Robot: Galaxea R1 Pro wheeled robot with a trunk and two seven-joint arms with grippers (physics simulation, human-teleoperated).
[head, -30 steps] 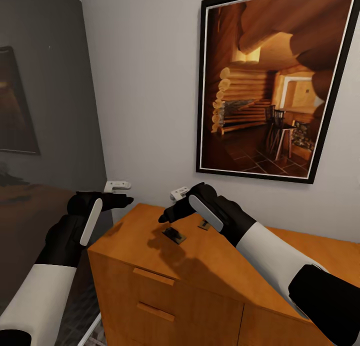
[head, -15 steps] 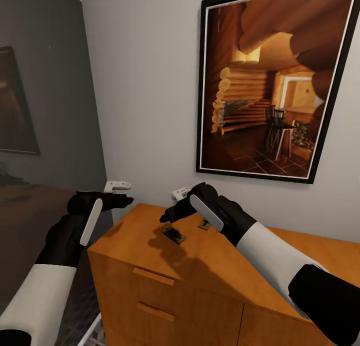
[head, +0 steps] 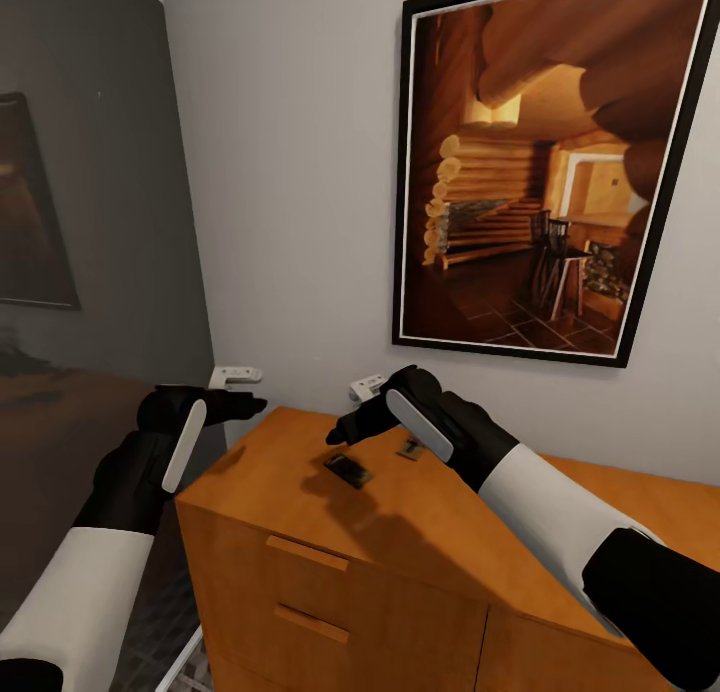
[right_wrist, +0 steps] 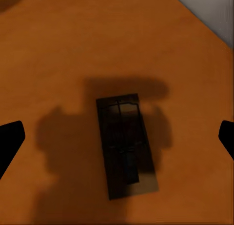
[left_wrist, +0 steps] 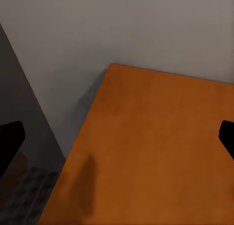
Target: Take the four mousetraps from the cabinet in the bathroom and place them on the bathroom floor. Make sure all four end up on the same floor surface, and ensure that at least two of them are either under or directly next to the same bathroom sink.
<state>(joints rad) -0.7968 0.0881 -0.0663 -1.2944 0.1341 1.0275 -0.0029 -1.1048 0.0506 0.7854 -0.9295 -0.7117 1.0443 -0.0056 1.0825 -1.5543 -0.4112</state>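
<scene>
A mousetrap [head: 348, 469] is seen lying flat on the cabinet [head: 420, 542], directly beneath the right gripper [head: 352, 410], which is spread wide and empty. In the wrist view its long axis runs roughly 12 to 6 o'clock, crosswise to the finger line. The left gripper [head: 240, 391], also wide and empty, is held off toward 9 o'clock.

Cabinet [head: 400, 532] at lower centre and lower right of the head view, against the wall [head: 300, 172]. Two mousetraps on its top: one [head: 347, 469] near frame centre, a second [head: 409, 448] just right and behind, partly hidden by the right arm. Right gripper [head: 352, 412] above the first mousetrap [right_wrist: 126, 144]; left gripper [head: 242, 390] left of the cabinet corner. Framed picture [head: 560, 162] on the wall, upper right.
</scene>
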